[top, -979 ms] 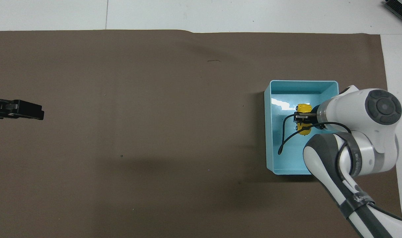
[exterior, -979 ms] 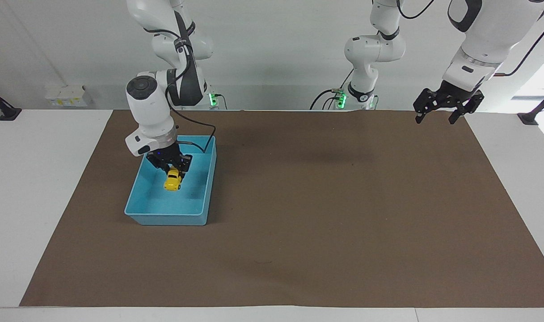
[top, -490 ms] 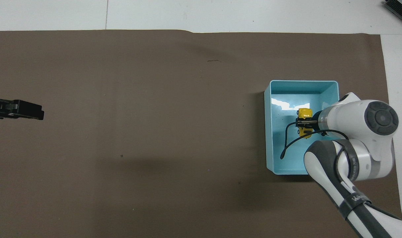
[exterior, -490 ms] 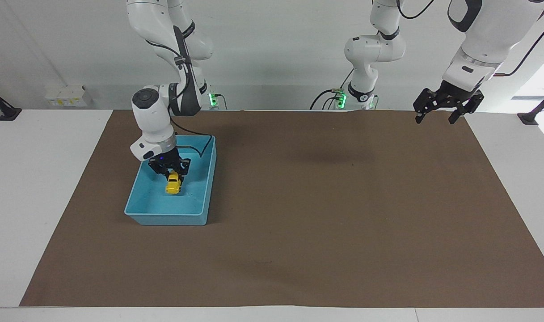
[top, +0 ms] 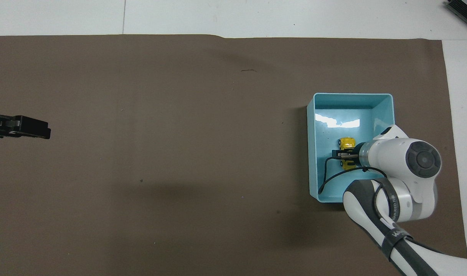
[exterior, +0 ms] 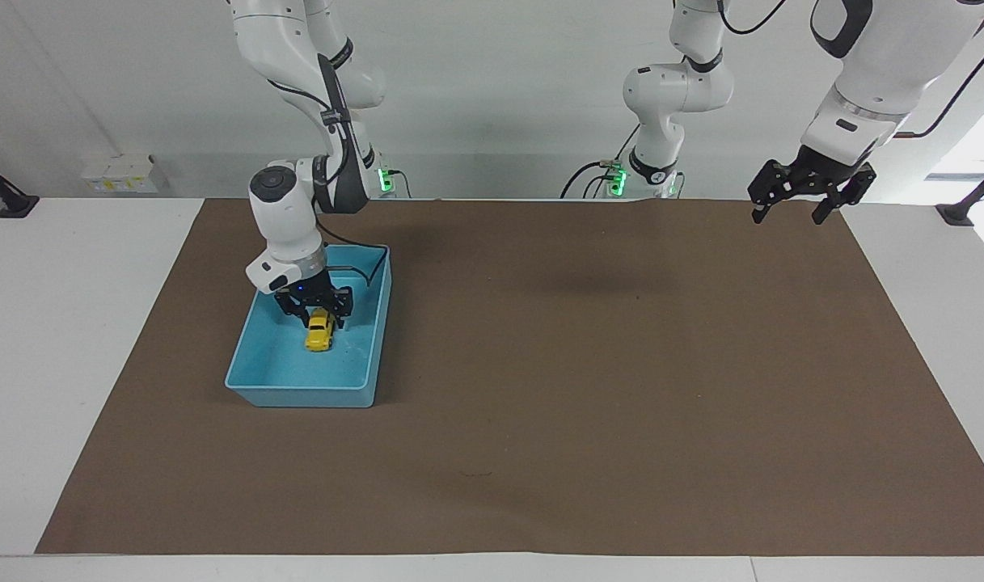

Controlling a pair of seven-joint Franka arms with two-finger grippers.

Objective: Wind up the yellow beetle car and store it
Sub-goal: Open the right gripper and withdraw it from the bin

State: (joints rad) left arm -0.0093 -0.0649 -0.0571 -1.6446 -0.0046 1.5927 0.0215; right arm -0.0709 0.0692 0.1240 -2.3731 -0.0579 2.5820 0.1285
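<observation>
Lowering step: by my read the right gripper (exterior: pixel 320 310) is setting the car (exterior: pixel 319 332) down inside the bin (exterior: pixel 297 396), so this looks like the storing half of the job.

Right gripper: down inside the bin, fingers opening around the car's end that faces the robots. Overhead view shows the same thing, gripper (top: pixel 342 155) across the car (top: pixel 346 144), with the wrist covering part of it.

Car: in the bin, roughly mid-floor, a bit toward the robots' end. Its nose looks like it's on or just off the floor; honestly can't tell if the wheels are touching yet.

Bin: on the brown mat (exterior: pixel 540 388) at the right arm's end of the table. Nothing else in it that I can see.

Cable: the gripper's black cable (top: pixel 325 180) droops into the bin near the wall, so watch it doesn't snag the rim on the way out.

How to do it well: ease down until the wheels sit flat, then let go. If it's wound up, I'd guess it may scoot when released, so dropping it from height is a bad idea. Open just enough, then lift straight up so the fingers don't drag it or clip the bin wall.

Left gripper: (exterior: pixel 807 187) waiting up in the air over the mat's edge at its own end, fingers spread, holding nothing.
</observation>
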